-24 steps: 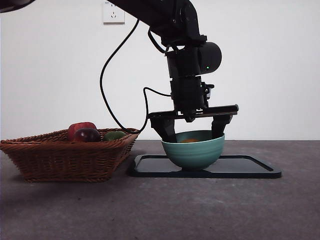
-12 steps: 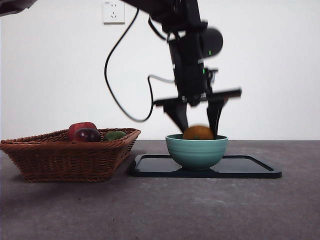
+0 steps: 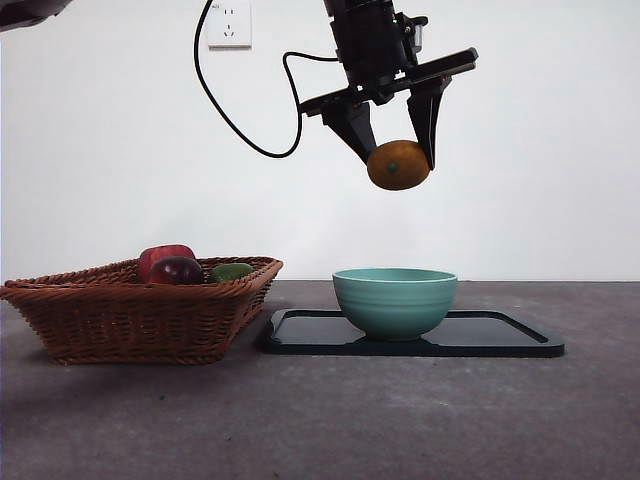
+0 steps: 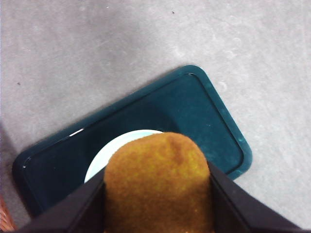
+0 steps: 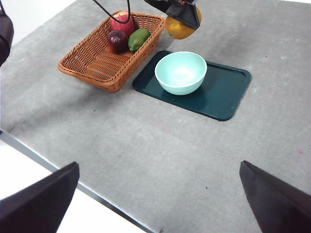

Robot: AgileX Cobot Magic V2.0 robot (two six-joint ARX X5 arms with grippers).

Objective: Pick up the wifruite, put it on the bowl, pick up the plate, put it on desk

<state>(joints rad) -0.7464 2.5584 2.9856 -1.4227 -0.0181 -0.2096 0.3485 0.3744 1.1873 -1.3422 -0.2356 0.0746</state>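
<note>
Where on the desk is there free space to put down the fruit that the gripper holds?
The desk is bare nearer the right gripper, in front of the basket and tray. The bowl is empty. The basket corner, holding three fruits, is crowded. The left gripper holds the wifruite above.

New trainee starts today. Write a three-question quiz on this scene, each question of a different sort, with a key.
1. True or false: the left gripper holds the orange-brown fruit in the air above the teal bowl.
2. What does the bowl stand on? A) the wicker basket B) the dark green tray C) the bare desk
3. Fill in: the red, dark purple and green fruits lie in the ____.

Key
1. True; the jaws clamp the fruit on both sides.
2. B, the dark green tray, which lies on the desk.
3. Wicker basket, beside the tray. The right gripper waits, open, away from all this.
</note>
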